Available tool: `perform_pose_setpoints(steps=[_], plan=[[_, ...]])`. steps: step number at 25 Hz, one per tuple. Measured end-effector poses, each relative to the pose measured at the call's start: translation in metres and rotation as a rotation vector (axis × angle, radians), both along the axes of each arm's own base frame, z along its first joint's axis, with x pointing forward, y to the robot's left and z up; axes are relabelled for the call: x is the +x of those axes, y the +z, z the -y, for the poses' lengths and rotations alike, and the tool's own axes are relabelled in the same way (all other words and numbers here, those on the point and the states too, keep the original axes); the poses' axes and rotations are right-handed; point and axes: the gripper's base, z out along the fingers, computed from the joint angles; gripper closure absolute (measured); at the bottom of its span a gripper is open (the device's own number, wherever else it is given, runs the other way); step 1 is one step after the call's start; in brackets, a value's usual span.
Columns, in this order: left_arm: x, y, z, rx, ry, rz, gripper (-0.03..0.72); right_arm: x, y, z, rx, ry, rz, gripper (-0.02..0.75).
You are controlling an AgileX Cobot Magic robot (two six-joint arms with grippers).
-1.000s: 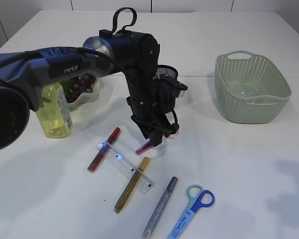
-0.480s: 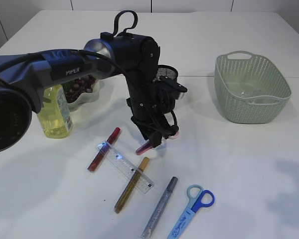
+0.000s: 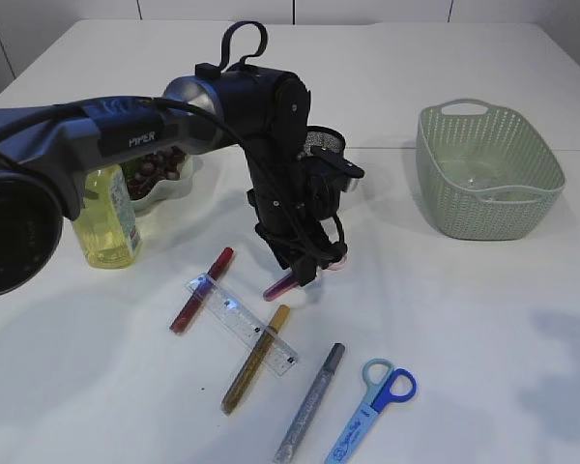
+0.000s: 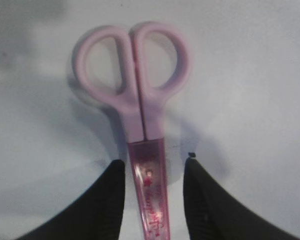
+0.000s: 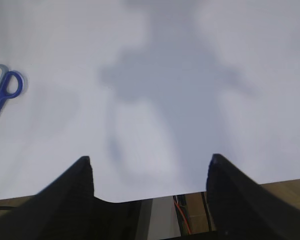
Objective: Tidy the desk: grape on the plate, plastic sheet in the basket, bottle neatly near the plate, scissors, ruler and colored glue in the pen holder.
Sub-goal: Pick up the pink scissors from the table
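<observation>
Between the left gripper's (image 4: 154, 200) parted fingers (image 4: 107, 200) lie the pink scissors (image 4: 135, 100), fingers flanking the sheath without visibly clamping it, just right of the ruler (image 3: 242, 324). Well beyond the ruler, the right gripper (image 5: 150, 175) gapes over bare table (image 5: 190, 75).
</observation>
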Motion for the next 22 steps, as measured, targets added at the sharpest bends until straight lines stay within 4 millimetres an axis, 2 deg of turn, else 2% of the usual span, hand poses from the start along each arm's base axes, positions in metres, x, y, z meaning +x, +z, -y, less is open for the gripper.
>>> perform_pose_setpoints(steps=[22], plan=[[-0.0011,-0.0023,-0.0010,0.013,-0.002,-0.015,0.393,0.0000,0.0000,0.0000,0.000,0.000,0.000,0.190]])
